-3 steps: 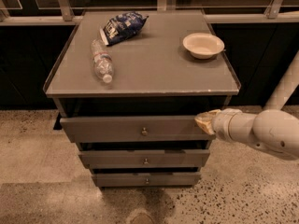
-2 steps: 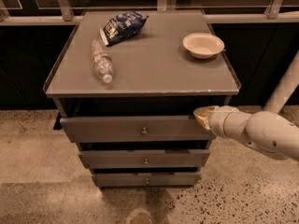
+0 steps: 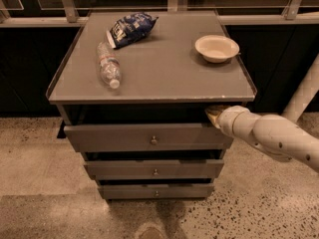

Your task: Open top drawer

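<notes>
The top drawer (image 3: 119,137) is the widest of three grey drawers under the grey tabletop, with a small round metal knob (image 3: 154,140) at its centre. Its front stands a little out from the cabinet, with a dark gap above it. My gripper (image 3: 213,114) is at the drawer's upper right corner, just under the tabletop edge, at the end of my white arm (image 3: 271,136) that reaches in from the right. Only its yellowish tip shows.
On the tabletop (image 3: 154,68) lie a clear plastic bottle (image 3: 107,65), a blue snack bag (image 3: 130,28) and a white bowl (image 3: 216,47). Two narrower grey drawers, the middle (image 3: 154,169) and the bottom (image 3: 155,190), sit below. A railing runs behind; speckled floor lies around.
My gripper has moved in and a little left, from beside the drawer front's right end to the gap above its upper right corner. The drawer looks unchanged.
</notes>
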Tool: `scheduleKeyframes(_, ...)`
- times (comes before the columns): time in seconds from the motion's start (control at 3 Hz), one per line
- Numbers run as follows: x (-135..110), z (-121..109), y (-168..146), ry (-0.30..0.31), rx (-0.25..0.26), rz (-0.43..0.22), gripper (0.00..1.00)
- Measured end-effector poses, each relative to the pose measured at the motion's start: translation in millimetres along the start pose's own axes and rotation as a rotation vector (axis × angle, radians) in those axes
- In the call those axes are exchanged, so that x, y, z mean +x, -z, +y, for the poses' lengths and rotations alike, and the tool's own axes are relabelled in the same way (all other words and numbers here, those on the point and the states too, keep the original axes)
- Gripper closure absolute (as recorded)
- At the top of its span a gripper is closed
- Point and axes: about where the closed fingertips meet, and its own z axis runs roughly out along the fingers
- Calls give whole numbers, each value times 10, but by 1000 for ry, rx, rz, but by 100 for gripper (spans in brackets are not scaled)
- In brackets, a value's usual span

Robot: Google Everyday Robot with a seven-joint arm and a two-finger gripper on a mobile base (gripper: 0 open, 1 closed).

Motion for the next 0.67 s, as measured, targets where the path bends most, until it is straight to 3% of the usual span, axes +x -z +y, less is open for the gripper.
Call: scheduleKeyframes(0.67, 172, 14, -362, -62, -43, 30, 100)
